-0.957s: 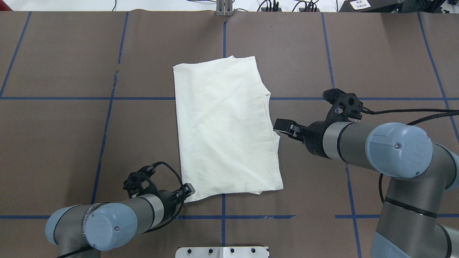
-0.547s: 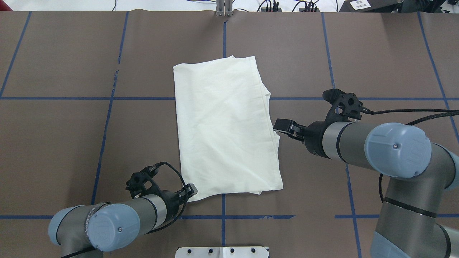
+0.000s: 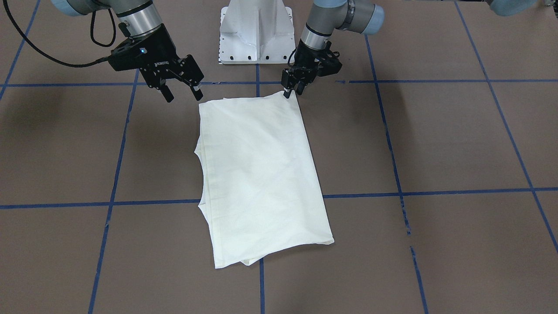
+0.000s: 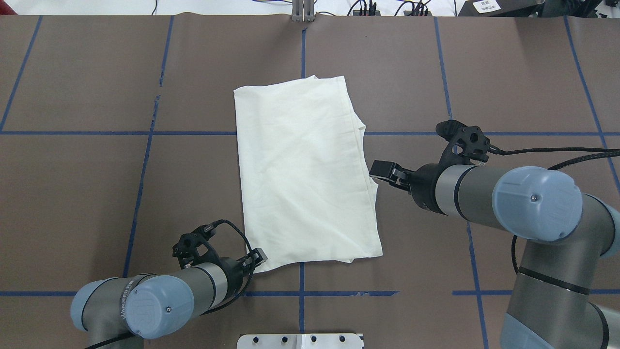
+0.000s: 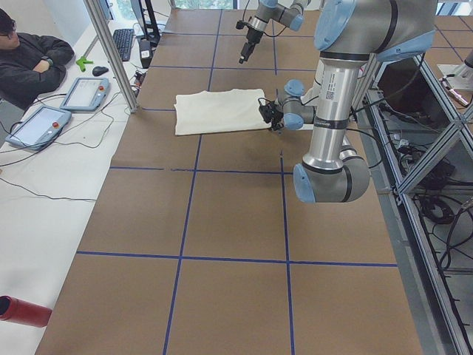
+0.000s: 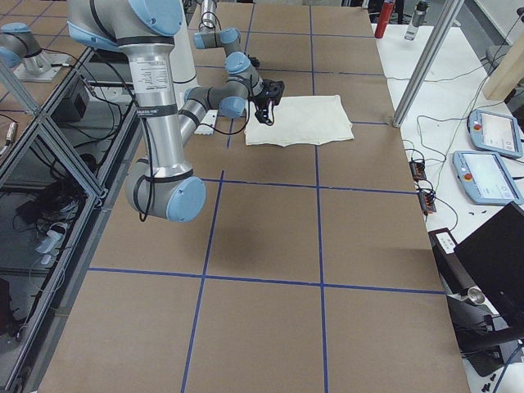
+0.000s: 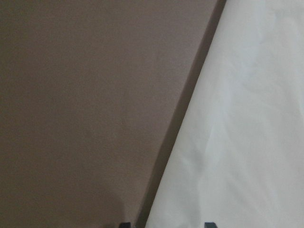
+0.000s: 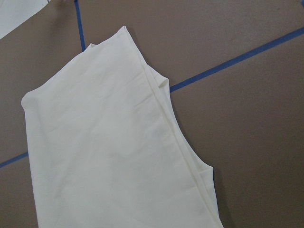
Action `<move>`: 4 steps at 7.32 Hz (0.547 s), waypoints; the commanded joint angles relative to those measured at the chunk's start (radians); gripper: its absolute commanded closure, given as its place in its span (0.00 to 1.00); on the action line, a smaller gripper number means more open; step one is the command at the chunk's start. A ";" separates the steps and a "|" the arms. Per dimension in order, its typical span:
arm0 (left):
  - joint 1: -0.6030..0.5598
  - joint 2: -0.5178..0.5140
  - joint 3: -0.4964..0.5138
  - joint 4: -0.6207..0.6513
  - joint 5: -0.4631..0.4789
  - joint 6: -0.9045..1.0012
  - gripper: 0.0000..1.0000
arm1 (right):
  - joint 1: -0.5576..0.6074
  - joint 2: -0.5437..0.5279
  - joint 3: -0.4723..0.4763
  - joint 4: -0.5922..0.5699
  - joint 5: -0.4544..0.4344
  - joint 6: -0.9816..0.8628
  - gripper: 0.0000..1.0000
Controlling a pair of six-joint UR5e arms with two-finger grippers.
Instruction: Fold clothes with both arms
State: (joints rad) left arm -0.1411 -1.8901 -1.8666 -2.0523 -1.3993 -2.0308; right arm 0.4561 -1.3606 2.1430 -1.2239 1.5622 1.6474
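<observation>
**Both end effectors open at the folded shirt; nothing gripped**

Left end effector (image 4: pixel 258 254): low, at the shirt's (image 4: pixel 305 169) corner nearest the robot-side edge of the surface (image 4: pixel 97 194). In the left wrist view the two fingertips (image 7: pixel 124 224) stand a little apart, one on either side of the cloth's edge. The cloth lies flat there and is not pinched.

Right end effector (image 3: pixel 182 93): fingers spread wide and holding nothing. It is raised over the surface just beside the shirt's opposite long edge and does not touch the cloth.

Shirt: cream-white, folded into a long rectangle with the plain side up. It lies flat at mid-surface, in front of the white pedestal (image 3: pixel 257 30). Its long sides run from the robot-side edge toward the far edge. Folded layers show along the long edge on the right arm's side.
</observation>
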 commanded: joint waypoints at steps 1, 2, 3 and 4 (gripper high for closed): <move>0.000 -0.001 0.001 -0.002 0.000 0.001 0.39 | 0.001 0.000 0.000 0.001 -0.001 0.000 0.00; 0.000 -0.001 0.004 -0.002 -0.001 0.003 0.39 | 0.001 0.000 0.000 0.001 -0.001 0.000 0.00; 0.000 -0.015 0.013 -0.002 0.000 0.001 0.39 | 0.000 0.000 0.000 0.001 0.001 0.000 0.00; 0.000 -0.023 0.021 -0.002 0.000 0.001 0.39 | 0.000 0.000 0.000 0.000 -0.001 0.000 0.00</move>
State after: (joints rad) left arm -0.1411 -1.9024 -1.8546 -2.0539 -1.3994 -2.0291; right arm 0.4562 -1.3606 2.1430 -1.2229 1.5623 1.6475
